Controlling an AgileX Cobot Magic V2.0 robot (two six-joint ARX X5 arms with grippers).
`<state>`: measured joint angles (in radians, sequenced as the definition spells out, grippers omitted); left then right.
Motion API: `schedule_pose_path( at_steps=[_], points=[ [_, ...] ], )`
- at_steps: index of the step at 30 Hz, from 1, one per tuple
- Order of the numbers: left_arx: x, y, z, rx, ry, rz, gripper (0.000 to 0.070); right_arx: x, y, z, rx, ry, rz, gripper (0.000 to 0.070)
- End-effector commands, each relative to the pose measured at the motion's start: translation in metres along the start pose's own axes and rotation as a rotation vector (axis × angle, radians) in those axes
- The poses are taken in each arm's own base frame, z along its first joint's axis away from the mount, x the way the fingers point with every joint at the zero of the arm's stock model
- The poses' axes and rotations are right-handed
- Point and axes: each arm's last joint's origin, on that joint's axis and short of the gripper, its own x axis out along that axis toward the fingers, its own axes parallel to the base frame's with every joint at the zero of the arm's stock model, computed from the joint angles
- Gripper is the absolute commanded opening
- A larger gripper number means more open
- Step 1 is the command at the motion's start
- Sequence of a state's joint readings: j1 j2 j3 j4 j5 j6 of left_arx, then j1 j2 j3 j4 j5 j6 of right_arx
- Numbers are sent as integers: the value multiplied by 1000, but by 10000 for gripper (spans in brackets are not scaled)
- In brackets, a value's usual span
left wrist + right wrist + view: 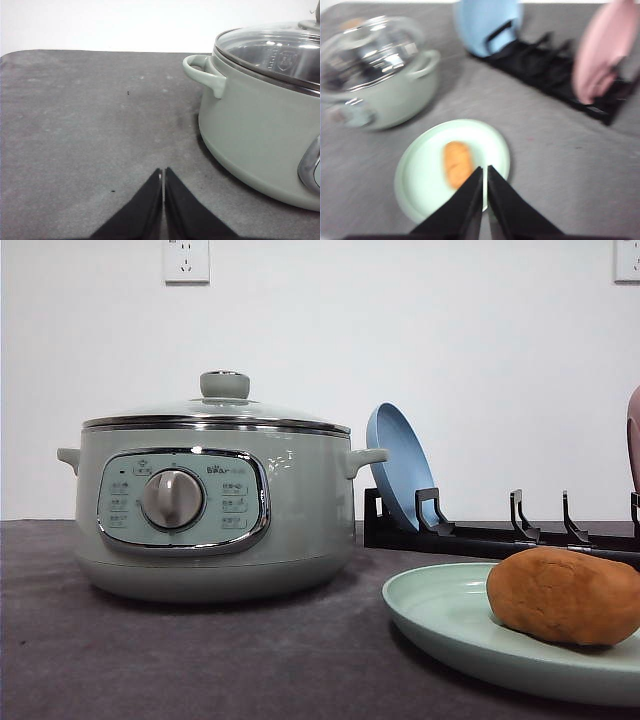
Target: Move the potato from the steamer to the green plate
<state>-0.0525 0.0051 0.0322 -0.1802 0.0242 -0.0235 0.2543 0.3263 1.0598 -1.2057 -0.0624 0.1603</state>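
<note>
The orange-brown potato (566, 595) lies on the pale green plate (440, 625) at the front right of the table; the right wrist view has the potato (457, 163) on the plate (420, 170) as well. The sage-green steamer (210, 510) stands at the left with its glass lid on. My right gripper (484, 172) is shut and empty, hovering above the plate's edge beside the potato. My left gripper (163, 175) is shut and empty, low over the grey cloth, left of the steamer (260, 115).
A black dish rack (500, 535) stands behind the plate, holding an upright blue plate (400, 465) and a pink plate (602, 50). Grey cloth (75, 130) covers the table. A white wall with sockets closes the back.
</note>
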Motion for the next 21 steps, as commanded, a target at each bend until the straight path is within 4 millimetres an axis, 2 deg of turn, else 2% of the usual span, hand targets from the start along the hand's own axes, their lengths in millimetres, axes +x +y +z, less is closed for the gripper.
schedule_pose_path(
  at_steps=[1, 7, 11, 16, 21],
  points=[
    [2, 0, -7, 10, 24, 4, 0, 4, 0, 2, -36, -88, -30, 0],
    [2, 0, -7, 10, 24, 4, 0, 42, -9, 2, -68, -288, -153, 0],
    [2, 0, -7, 10, 24, 4, 0, 74, -22, -9, -58, -356, -203, 0],
    [2, 0, -7, 10, 24, 4, 0, 111, -37, -43, -63, -365, -232, 0],
    [2, 0, -7, 10, 24, 5, 0, 139, -49, -83, -86, -360, -259, 0]
  ],
)
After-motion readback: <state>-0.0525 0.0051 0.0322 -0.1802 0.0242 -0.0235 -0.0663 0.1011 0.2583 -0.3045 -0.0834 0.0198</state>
